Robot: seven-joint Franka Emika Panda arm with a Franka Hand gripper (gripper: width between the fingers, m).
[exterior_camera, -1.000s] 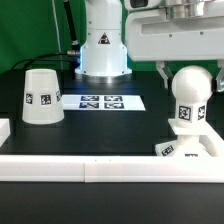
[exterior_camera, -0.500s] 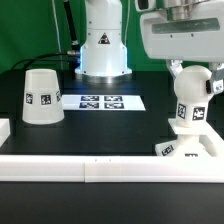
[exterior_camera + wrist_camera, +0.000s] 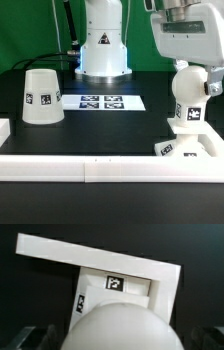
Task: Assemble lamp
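The end effector is hanging over the bulb at the exterior view's right, with one finger on each side of the ball. In the wrist view the dark fingers are sitting just beside the rounded top of the bulb. I cannot tell whether they are pressing on it or only flanking it.

The bulb is standing upright with its tagged neck pointing down onto the base. How deep the neck is sitting in the base cannot be made out. In the wrist view the base is showing as a blocky white piece with a stepped top and a tag facing up, and the bulb is covering part of it. The base is lying on the black desk, just behind the white rail that is running along the front.

The shade is standing well apart at the exterior view's left, wide mouth down on the desk, so its inside is hidden. The marker board is lying between the shade and the bulb, farther back.
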